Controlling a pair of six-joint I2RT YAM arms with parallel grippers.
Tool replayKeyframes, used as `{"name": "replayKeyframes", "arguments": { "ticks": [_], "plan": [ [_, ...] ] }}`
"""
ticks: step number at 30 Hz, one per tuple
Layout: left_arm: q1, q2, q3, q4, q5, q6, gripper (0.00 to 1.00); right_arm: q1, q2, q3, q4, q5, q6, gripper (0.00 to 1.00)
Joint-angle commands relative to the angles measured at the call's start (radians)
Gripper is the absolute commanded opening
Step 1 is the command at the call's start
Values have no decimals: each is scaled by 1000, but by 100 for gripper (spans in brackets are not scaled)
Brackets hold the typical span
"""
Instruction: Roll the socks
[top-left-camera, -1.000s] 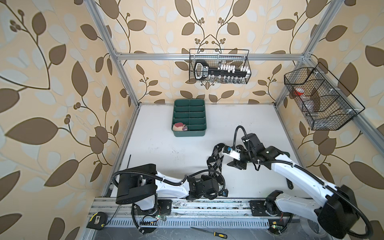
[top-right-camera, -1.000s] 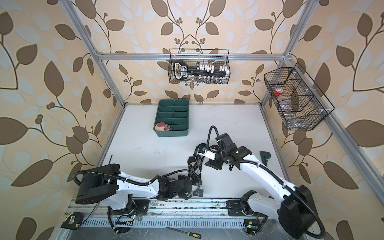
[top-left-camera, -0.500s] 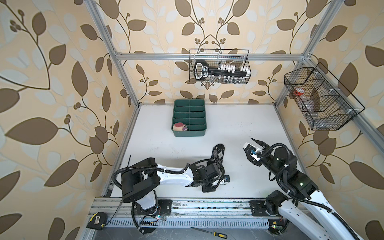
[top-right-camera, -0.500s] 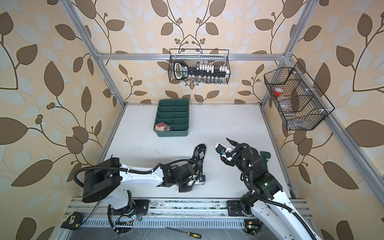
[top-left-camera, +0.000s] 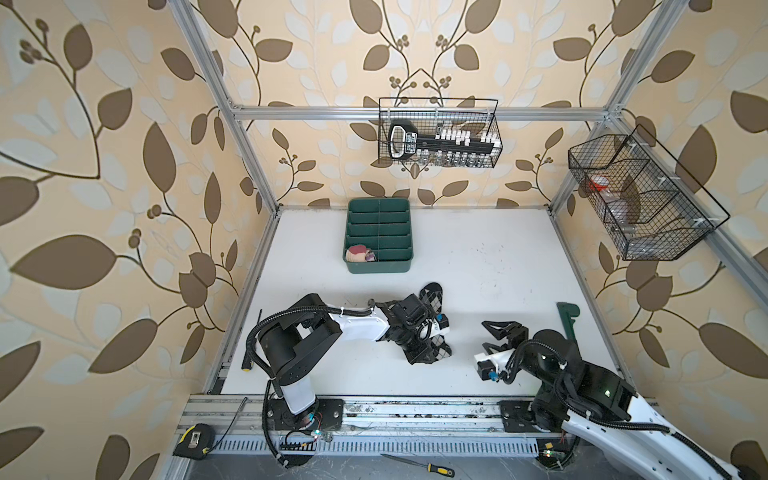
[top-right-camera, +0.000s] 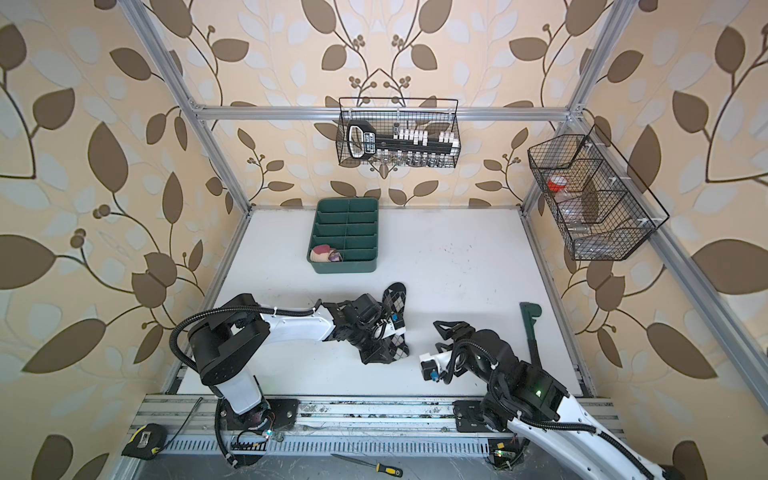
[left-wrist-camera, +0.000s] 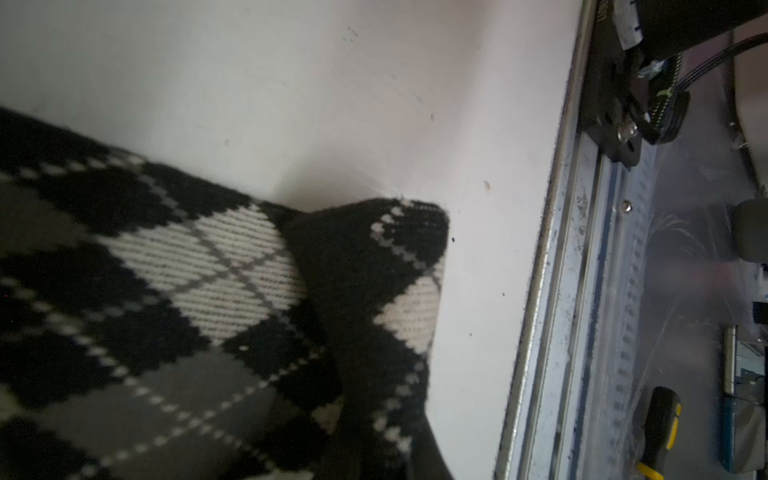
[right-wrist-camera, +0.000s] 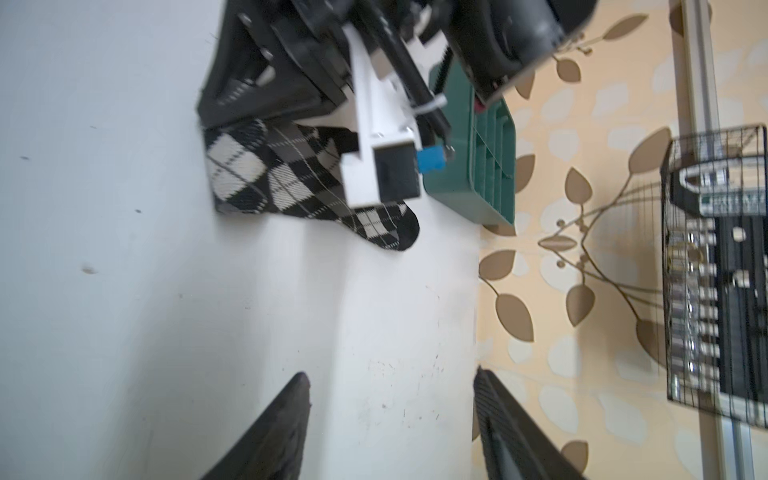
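Right hand (top-left-camera: 484, 334) withdrew, released, empty; left hand (top-left-camera: 419, 353) clenched over argyle sock (top-left-camera: 432, 295), fingertips hidden.

Colours: argyle sock (top-left-camera: 432, 296) black/grey/white diamonds, beige sock (top-left-camera: 358, 252) with maroon patches in dark green tray (top-left-camera: 378, 268) at 12 o'clock, table (top-left-camera: 498, 257) plain white, wallpaper (top-left-camera: 104, 166) beige with brown leaf print, screwdriver (top-left-camera: 440, 470) yellow-black at 6.

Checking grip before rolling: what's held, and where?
Left gripper seems shut on the argyle sock at its folded end; right gripper is open and empty.
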Motion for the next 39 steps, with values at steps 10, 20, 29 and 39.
{"name": "replayKeyframes", "arguments": {
  "ticks": [10,20,29,39],
  "plan": [
    [18,45,-61,147,180,-222,14,413,420,-127,313,197,156,65],
    [18,24,-91,163,162,-235,16,364,580,-216,568,172,151,69],
    [18,11,-104,180,154,-246,18,280,690,-211,683,145,125,65],
    [18,-11,-113,178,158,-236,18,268,817,-226,825,187,129,51]
  ]
}}
